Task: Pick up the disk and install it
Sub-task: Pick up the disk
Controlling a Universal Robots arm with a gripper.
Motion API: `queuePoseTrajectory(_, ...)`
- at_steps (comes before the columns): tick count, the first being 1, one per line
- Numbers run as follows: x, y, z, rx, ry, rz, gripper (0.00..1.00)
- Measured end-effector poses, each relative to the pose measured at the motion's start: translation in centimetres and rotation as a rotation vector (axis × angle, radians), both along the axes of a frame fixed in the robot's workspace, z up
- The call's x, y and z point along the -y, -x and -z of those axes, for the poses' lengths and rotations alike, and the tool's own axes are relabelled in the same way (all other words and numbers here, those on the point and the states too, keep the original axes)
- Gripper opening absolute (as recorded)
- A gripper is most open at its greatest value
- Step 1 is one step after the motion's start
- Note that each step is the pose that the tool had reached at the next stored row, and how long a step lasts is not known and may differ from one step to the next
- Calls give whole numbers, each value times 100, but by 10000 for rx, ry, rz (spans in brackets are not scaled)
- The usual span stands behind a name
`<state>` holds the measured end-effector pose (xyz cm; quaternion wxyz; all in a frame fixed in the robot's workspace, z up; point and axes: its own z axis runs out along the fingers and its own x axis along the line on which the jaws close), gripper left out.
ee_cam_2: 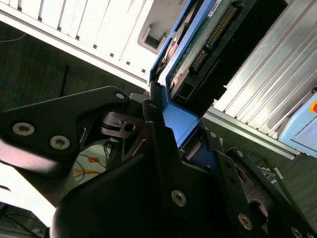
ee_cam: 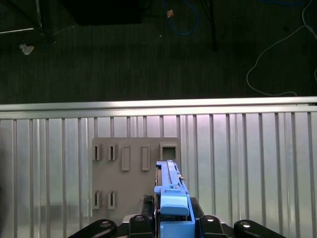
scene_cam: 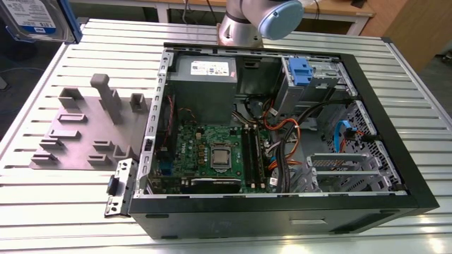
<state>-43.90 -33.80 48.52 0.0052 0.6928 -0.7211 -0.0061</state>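
The disk [scene_cam: 35, 18], silver with a white-and-blue label and a blue carrier frame, hangs in the air at the exterior view's far top left, off the table's corner. In the first wrist view I see the disk [ee_cam: 171, 196] edge-on, above the grey fixture plate [ee_cam: 133, 171]. My gripper [ee_cam: 173, 220] is shut on its blue frame. In the second wrist view the disk [ee_cam_2: 208, 44] shows its green circuit board and connector, and the gripper [ee_cam_2: 173, 121] clamps the blue carrier.
An open black computer case [scene_cam: 367, 106] lies on the slatted metal table [scene_cam: 42, 211], with a grey power-supply box [scene_cam: 203, 71], a blue latch on a silver cage [scene_cam: 300, 71], a motherboard [scene_cam: 211, 153] and cables. The grey fixture plate [scene_cam: 84, 132] lies at the case's left.
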Motion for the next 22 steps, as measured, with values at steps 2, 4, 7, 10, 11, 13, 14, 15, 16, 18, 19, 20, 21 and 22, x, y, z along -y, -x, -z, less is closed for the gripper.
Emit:
queuePoseTrajectory(2,15,0,0,0,0,0,37)
queuePoseTrajectory(4,15,0,0,0,0,1,37)
queuePoseTrajectory(7,17,0,0,0,0,1,37)
queuePoseTrajectory(10,17,0,0,0,0,0,37)
queuePoseTrajectory(11,17,0,0,0,0,0,37)
queuePoseTrajectory(13,17,0,0,0,0,0,37)
queuePoseTrajectory(14,18,-2,1,2,-1,0,37)
queuePoseTrajectory(15,18,-7,1,2,-1,-1,37)
queuePoseTrajectory(16,18,-13,0,-1,0,-1,37)
queuePoseTrajectory(18,17,-32,0,1,0,0,37)
queuePoseTrajectory(19,17,-43,0,1,-1,0,37)
queuePoseTrajectory(20,17,-53,0,1,-1,0,37)
queuePoseTrajectory(21,17,-61,0,0,0,0,37)
queuePoseTrajectory(22,17,-67,0,0,0,1,37)
